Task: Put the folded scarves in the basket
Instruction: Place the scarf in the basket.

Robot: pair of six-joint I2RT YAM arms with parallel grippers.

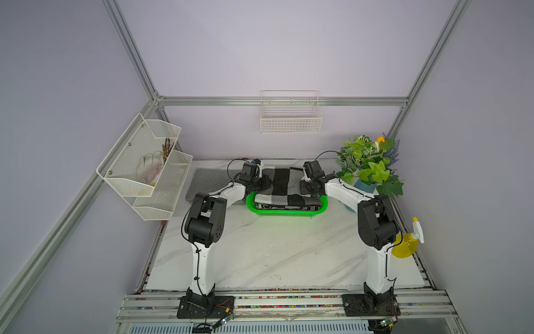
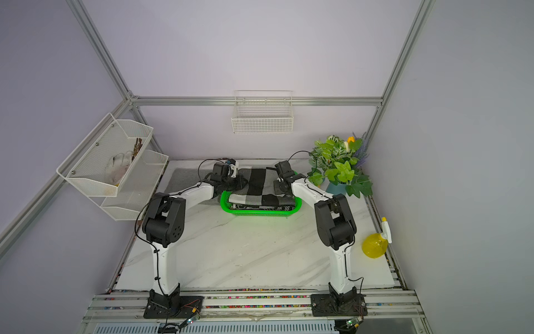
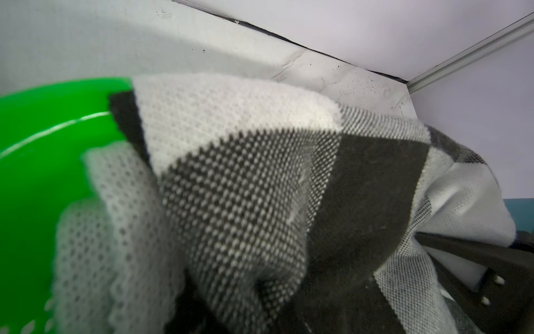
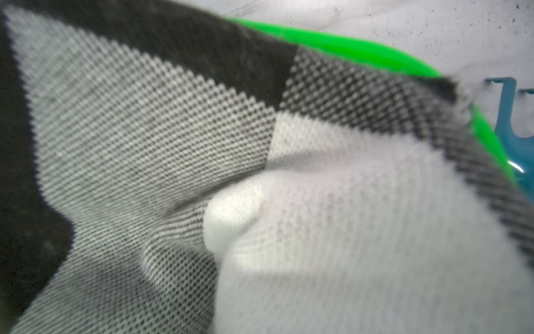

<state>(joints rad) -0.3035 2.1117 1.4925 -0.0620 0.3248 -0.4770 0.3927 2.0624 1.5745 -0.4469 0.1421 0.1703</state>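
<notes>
My left hand [image 1: 263,184] and right hand [image 1: 307,187] clench opposite ends of the folded black-and-white checked scarf [image 1: 281,180]. It spans between them, its lower folds inside the green plastic mesh basket [image 1: 284,213].

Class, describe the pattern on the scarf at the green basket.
A woven check of black, white and grey blocks on the scarf, clearest in the left wrist view.

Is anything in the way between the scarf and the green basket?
Nothing visible. The scarf already sits partly inside the basket, with the left gripper and right gripper gripping its far ends.
</notes>
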